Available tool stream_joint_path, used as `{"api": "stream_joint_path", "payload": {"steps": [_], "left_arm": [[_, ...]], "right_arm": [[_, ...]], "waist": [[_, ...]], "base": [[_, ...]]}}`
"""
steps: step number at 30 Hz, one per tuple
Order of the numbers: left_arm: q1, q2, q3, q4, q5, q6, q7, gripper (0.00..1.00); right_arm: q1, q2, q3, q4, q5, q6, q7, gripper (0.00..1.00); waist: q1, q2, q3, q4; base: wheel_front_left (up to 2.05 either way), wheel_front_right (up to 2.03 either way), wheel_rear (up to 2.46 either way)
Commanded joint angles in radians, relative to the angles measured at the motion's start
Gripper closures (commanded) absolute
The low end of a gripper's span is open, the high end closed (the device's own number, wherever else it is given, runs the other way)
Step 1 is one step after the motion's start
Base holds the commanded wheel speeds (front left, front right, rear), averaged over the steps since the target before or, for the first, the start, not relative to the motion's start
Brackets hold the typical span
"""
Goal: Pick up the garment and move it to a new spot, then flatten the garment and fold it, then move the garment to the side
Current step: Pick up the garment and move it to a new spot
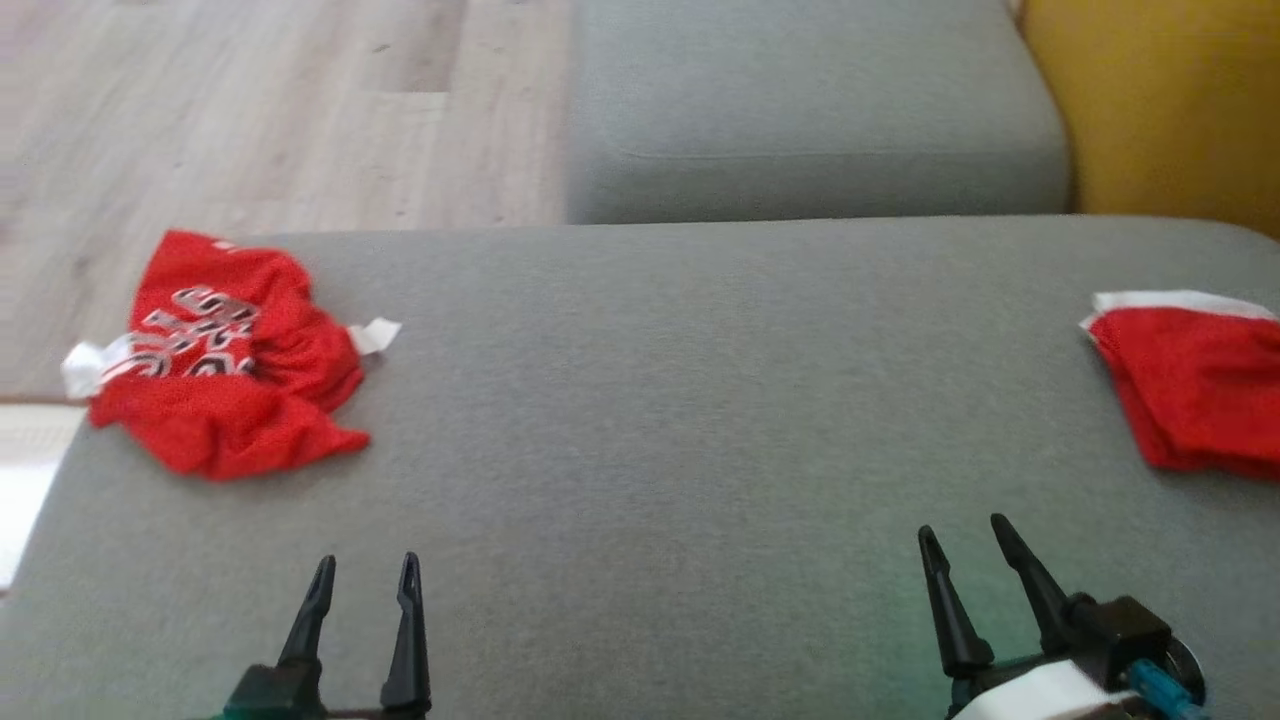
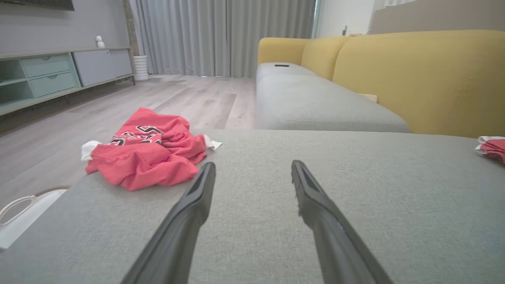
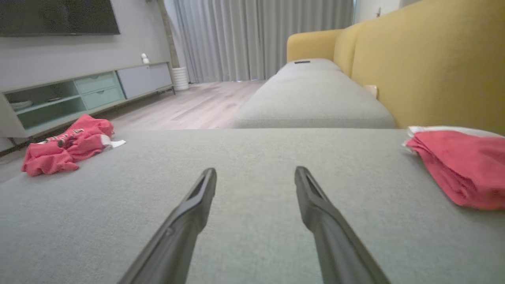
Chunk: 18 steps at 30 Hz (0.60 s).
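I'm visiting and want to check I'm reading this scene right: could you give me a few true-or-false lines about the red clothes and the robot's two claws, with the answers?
1. The crumpled red shirt lies near the left edge of the grey cushion. True.
2. The left gripper is holding that shirt. False: it is open and well apart from it.
3. A folded red garment lies at the right side of the cushion. True.
4. The right gripper is shut. False: its fingers stand apart and hold nothing.
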Motion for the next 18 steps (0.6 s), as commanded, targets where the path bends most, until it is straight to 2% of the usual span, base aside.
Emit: {"api": "stream_joint_path", "payload": {"steps": [1,11,18], "left_arm": [[-0.021,-0.008,0.037,-0.031,0.011,-0.002,-0.005,0.00],[0.009,-0.007,0.088,-0.053,0.035,-0.011,-0.005,0.00],[-0.020,0.016,0.182,-0.130,0.029,-0.007,-0.005,0.00]], "right_arm": [[-0.028,0.001,0.017,-0.028,0.007,0.002,-0.014,0.00],[-0.026,0.027,0.016,-0.030,0.022,0.002,-0.014,0.00],[-0.035,0.028,0.017,-0.032,0.014,0.002,-0.014,0.00]], "waist": [[0.0000,0.0000,-0.003,0.047],[0.0000,0.0000,-0.001,0.239],[0.0000,0.0000,0.035,0.315]], "base": [[0.00,0.00,0.00],[0.00,0.00,0.00],[0.00,0.00,0.00]]}}
